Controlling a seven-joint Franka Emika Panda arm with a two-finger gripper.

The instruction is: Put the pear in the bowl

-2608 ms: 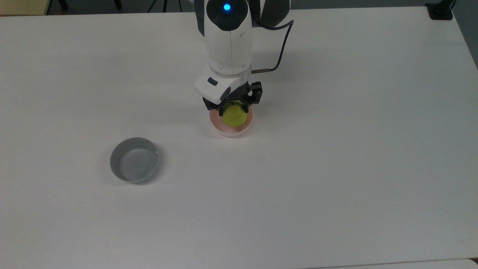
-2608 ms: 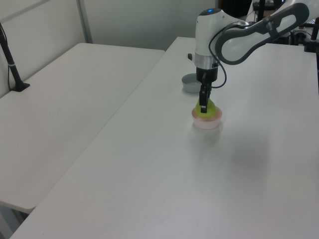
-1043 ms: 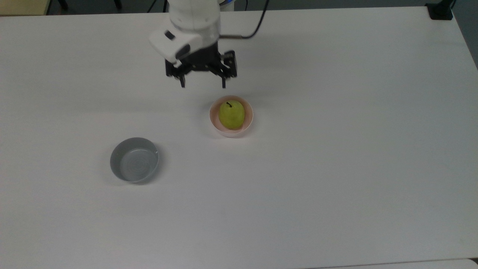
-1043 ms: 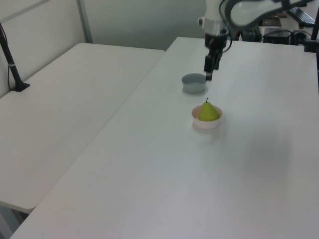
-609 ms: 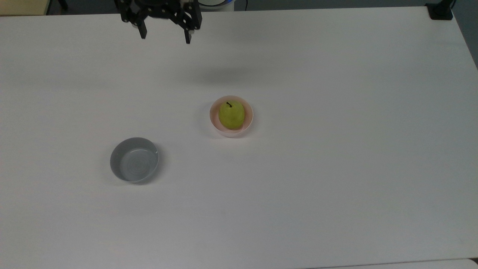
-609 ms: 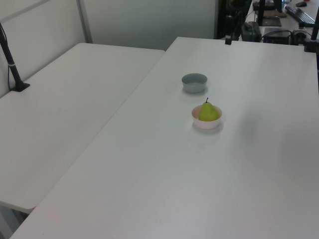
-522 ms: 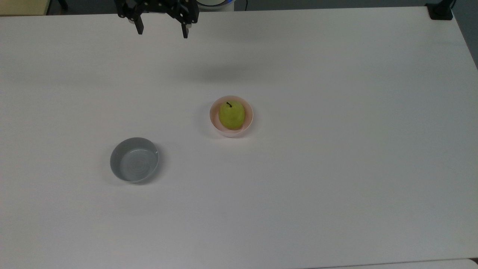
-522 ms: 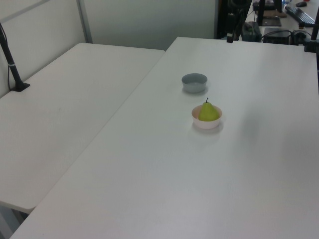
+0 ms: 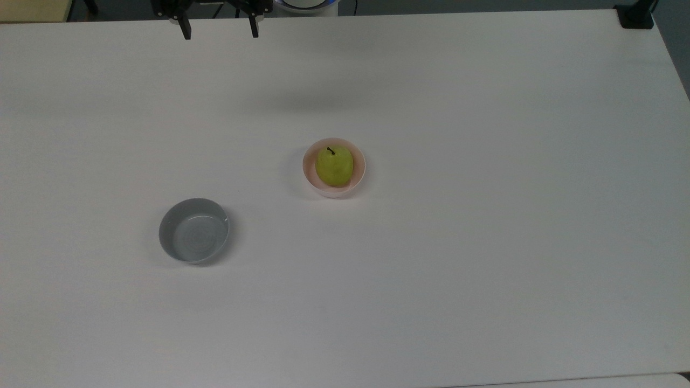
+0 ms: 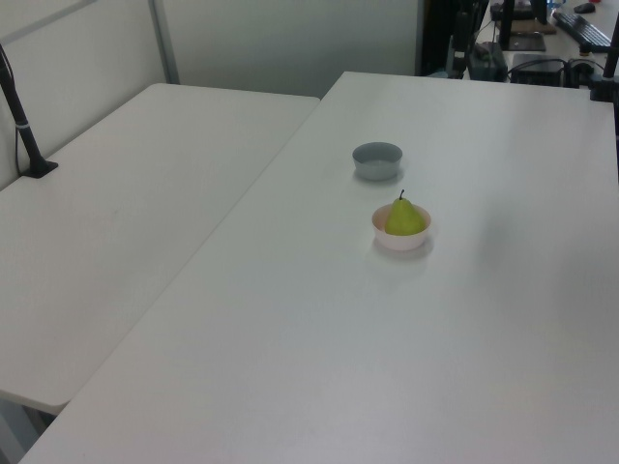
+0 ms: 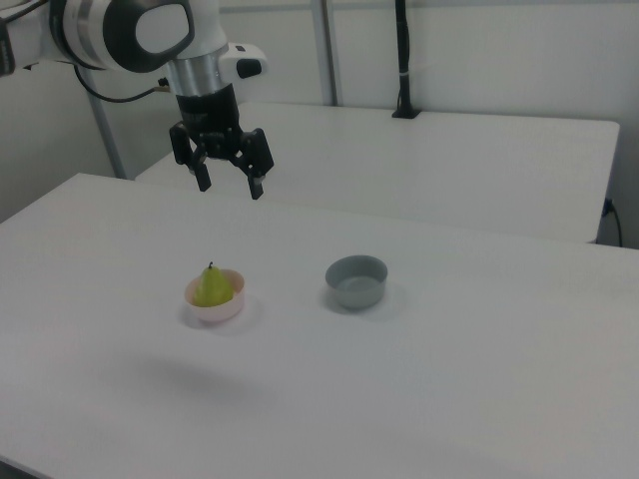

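The yellow-green pear [image 9: 334, 166] [image 10: 404, 217] [image 11: 212, 287] stands stem up inside the pale pink bowl [image 9: 359, 178] [image 10: 400, 241] [image 11: 218, 311] near the middle of the table. My gripper [image 9: 219, 31] [image 11: 230, 186] hangs open and empty, high above the table. In the top view it is at the top edge, up and left of the bowl. In the right view it is above the bowl and slightly right of it.
A wider grey bowl [image 9: 193, 230] [image 10: 376, 159] [image 11: 356, 280] sits empty on the white table [image 9: 485, 215], lower left of the pink bowl in the top view. A second white table [image 10: 116, 213] stands alongside. A black clamp [image 9: 636, 15] sits at the top view's top right corner.
The gripper let go of the pear in the pink bowl, opened, then rose and drew away toward the top view's upper left. The pear and both bowls stayed put.
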